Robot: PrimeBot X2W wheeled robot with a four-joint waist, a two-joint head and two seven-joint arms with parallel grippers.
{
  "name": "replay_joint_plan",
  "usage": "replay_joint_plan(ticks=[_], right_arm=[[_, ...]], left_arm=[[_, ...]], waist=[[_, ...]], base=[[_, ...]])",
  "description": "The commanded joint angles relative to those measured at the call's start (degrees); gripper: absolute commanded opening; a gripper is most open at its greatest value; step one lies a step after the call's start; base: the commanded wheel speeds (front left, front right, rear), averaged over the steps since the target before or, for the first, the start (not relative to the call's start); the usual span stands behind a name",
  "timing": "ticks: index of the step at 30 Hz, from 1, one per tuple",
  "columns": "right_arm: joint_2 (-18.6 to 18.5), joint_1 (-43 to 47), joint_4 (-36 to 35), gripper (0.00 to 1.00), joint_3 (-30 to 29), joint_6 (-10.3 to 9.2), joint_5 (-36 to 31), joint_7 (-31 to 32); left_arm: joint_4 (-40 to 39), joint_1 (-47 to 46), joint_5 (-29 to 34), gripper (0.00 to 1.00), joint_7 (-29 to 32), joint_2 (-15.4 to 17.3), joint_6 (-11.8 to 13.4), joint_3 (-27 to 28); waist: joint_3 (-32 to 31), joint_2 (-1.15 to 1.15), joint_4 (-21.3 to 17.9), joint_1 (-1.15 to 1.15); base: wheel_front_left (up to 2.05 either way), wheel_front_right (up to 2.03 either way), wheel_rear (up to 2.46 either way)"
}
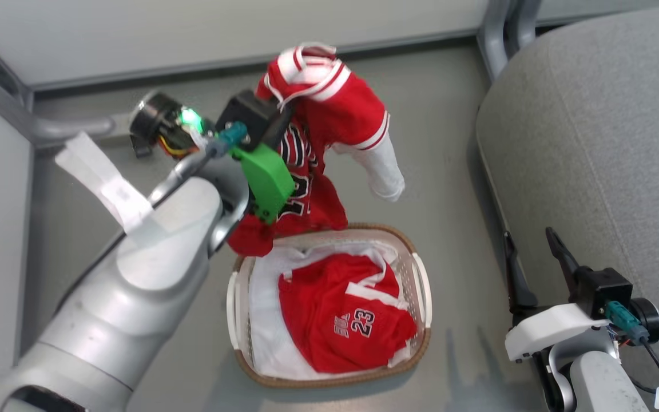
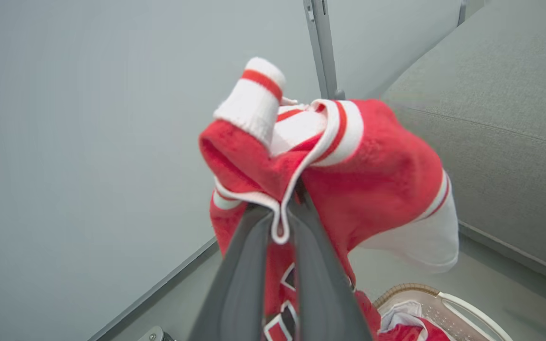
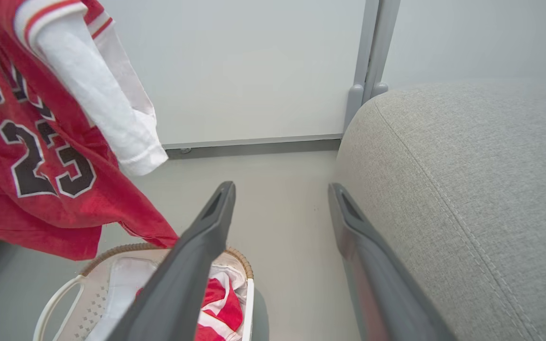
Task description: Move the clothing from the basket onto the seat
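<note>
At 9 o'clock in the head view, the robot's silver left arm is reaching up the picture. It is carrying a strip of white tape [image 1: 109, 186], whose print is too faint to read, and a bright green plastic wrist block [image 1: 266, 177]. The left gripper [image 1: 281, 117] [image 2: 280, 213] is pinching, with its two dark fingers pressed together, the white-edged neckline of a red basketball jersey with white-striped trim [image 1: 329, 109] [image 2: 372, 175] [image 3: 40, 189].

The jersey is hanging in the air, its hem dangling at 12 o'clock of the basket; whether it is touching the rim cannot be told. In the right wrist view it is showing a black, white-outlined "23", with larger lettering above that is being cut off by the picture's edge.

Below it, an oval white perforated plastic basket with a brown woven rim [image 1: 329, 380] [image 3: 64, 293] is standing on the pale grey floor [image 1: 449, 171]. Inside, red shorts with white stripes [image 1: 341, 315] are lying crumpled on a plain white cloth [image 1: 264, 320], showing "23" and the letters "BUL", the rest being folded under.

At 3 o'clock from the basket, the right gripper [image 1: 535, 252] [image 3: 281, 189] is holding nothing, its fingers spread wide and pointing toward 12 o'clock. A large grey woven-fabric seat cushion with a rounded corner and a seam line [image 1: 592, 143] [image 3: 467, 166] is lying at 3 o'clock, apart from the jersey.
</note>
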Motion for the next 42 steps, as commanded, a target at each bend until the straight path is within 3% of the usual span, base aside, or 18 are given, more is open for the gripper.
replay_joint_plan(ticks=[1, 11, 19, 24, 33, 42], right_arm=[[-0.2, 0.9, 0.0, 1.0, 0.3, -0.03, -0.4, -0.2], [-0.2, -2.8, -2.4, 1.0, 7.2, -0.03, -0.6, -0.2], [-0.3, -6.9, -7.0, 1.0, 18.5, -0.03, 0.7, -0.2], [-0.3, -9.1, -6.4, 1.0, 20.4, -0.03, -0.1, -0.2], [-0.2, -18.7, 6.3, 1.0, 23.9, -0.03, -4.0, -0.2], [-0.2, -28.4, 18.6, 1.0, 27.1, -0.03, -3.9, -0.1]], left_arm=[[-1.6, -1.6, -1.4, 0.0, 1.2, 1.2, -0.1, -0.6], [-8.6, -11.6, -7.9, 0.0, 8.9, 5.0, -0.1, -4.3], [-7.3, -14.4, -9.5, 0.0, 10.1, 4.6, -0.1, -4.5], [-7.4, -13.7, -10.7, 0.0, 10.6, 4.0, -0.1, -5.2], [-9.1, -12.6, -12.1, 0.0, 11.8, 2.9, 0.0, -7.0], [-11.3, -11.2, -13.6, 0.0, 11.7, 1.3, 0.0, -8.6]], waist=[[-6.0, 0.0, 0.5, 0.0], [-8.3, 0.0, -1.2, 0.0], [-9.4, 0.0, -2.0, 0.0], [-10.1, 0.0, -2.1, 0.0], [-10.7, 0.0, -0.7, 0.0], [-11.3, 0.0, 1.4, 0.0]], base=[[0.0, 0.0, 0.0], [0.0, 0.0, 0.0], [0.0, 0.0, 0.0], [0.0, 0.0, 0.0], [0.0, 0.0, 0.0], [0.0, 0.0, 0.0]])
